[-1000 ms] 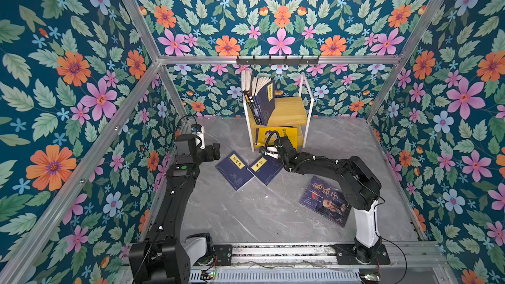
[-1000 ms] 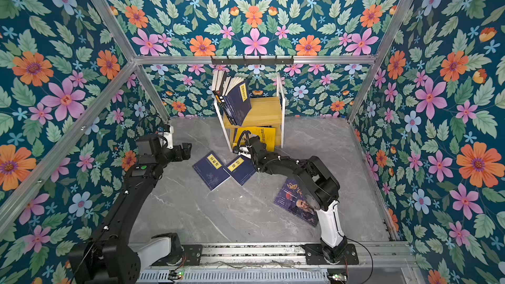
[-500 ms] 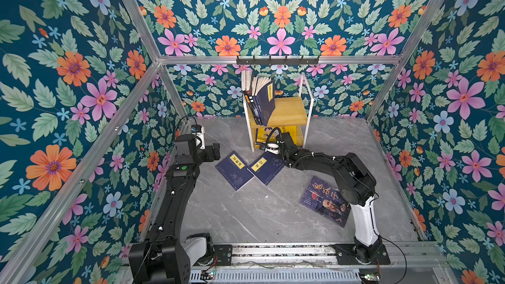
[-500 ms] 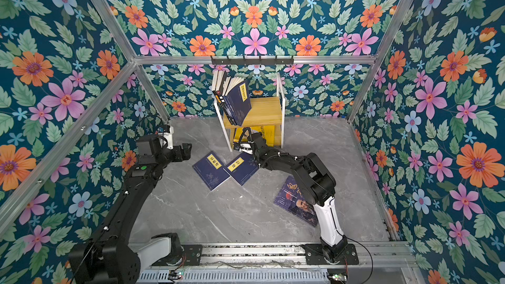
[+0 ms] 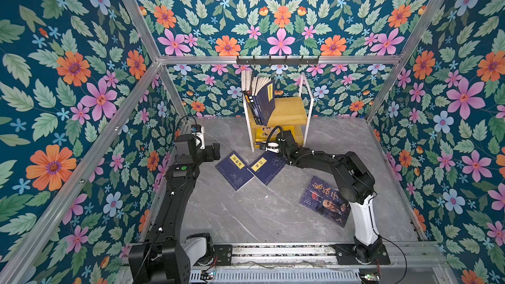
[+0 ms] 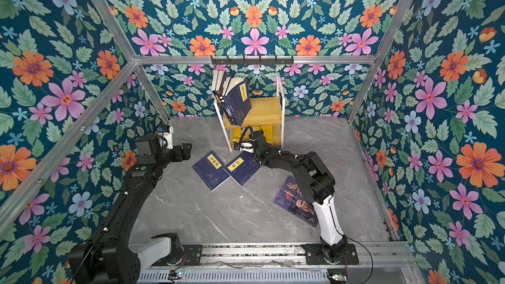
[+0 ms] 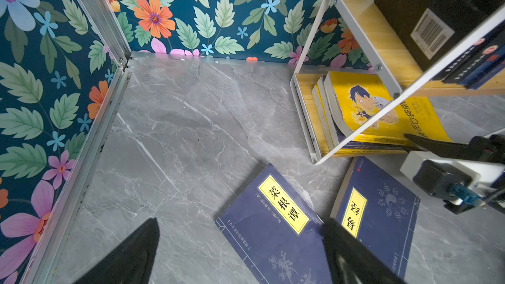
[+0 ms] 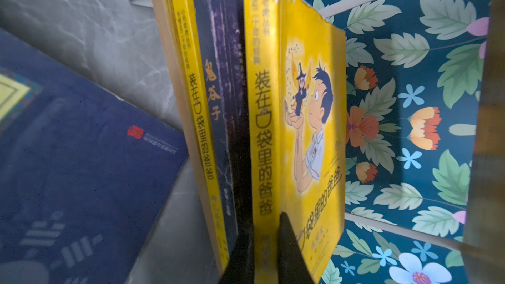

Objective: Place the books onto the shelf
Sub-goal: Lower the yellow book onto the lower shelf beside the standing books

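Note:
The shelf (image 5: 289, 110) (image 6: 266, 110) stands at the back wall, with several books (image 5: 262, 99) leaning on its top board. My right gripper (image 8: 266, 225) (image 5: 274, 137) is shut on the spine of a yellow cartoon book (image 8: 308, 105) (image 7: 363, 105), which lies inside the lower tier on top of other books. Two navy books (image 5: 235, 170) (image 5: 266, 166) lie flat on the floor in front of the shelf. A purple-blue book with a bearded man (image 5: 325, 200) lies at the right. My left gripper (image 7: 240, 222) (image 5: 216, 151) is open and empty, above the left navy book (image 7: 273, 230).
A black hook rail (image 5: 277, 60) hangs on the back frame above the shelf. Floral walls and aluminium posts (image 5: 175, 96) close in the grey marble floor (image 5: 246, 214). The right forearm (image 5: 314, 158) stretches over the floor near the second navy book.
The right gripper has pushed the yellow book farther into the lower tier of the shelf. The left arm has not moved.

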Controlling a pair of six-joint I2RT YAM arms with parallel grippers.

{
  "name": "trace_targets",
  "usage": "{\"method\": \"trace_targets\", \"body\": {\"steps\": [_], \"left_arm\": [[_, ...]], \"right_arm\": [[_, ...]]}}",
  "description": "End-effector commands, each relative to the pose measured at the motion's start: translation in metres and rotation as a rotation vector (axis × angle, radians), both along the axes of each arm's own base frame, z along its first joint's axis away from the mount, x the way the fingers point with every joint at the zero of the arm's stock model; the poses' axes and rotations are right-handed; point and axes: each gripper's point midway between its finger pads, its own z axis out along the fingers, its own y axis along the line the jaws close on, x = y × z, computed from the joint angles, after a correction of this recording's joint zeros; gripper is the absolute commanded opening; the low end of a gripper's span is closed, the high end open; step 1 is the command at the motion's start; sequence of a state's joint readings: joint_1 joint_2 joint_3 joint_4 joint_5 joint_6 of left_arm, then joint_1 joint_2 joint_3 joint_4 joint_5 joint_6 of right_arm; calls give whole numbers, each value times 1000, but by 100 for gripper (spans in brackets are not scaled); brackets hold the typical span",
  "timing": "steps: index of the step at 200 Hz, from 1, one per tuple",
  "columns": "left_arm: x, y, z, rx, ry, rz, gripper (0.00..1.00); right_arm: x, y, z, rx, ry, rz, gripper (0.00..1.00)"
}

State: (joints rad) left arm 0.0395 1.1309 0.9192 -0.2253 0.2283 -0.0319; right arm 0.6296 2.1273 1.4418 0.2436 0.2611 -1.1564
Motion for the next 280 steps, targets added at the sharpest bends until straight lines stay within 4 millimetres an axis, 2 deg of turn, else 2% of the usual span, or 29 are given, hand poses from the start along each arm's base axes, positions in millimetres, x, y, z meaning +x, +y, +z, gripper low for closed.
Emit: {"method": "trace_targets", "body": {"steps": [1,22,52,73,95,122,138,165,228,280], "left_arm": [[0,0,2,-3,-10,-1,95],[1,0,4,-5,-10,2,95],[1,1,2,0,-9,2,95],[2,-1,3,-14,-7,-3,95],[2,-1,-1,-11,-4,-4,95],[2,-1,3,-19,-6,-1,95],[1,-1,1,-20,-6,-4,95],[1,-1,4,-38,-9,-2,95],[0,-2,8,-44,-14,-5,95],[-1,-1,6,-38,-12,-6,95]], "right_arm": [[2,3,1,6,1,28,3],[0,3,0,7,16,32,6],[-21,5,-5,-15,98,109,34],[-39,3,-1,-23,173,151,48],[-57,-4,7,2,257,165,53],[-81,-16,9,50,437,156,54],[-80,-26,2,55,472,131,54],[-66,-40,-2,41,492,72,51],[-35,-44,-3,53,460,42,48],[-13,-39,1,63,399,29,40]]}}
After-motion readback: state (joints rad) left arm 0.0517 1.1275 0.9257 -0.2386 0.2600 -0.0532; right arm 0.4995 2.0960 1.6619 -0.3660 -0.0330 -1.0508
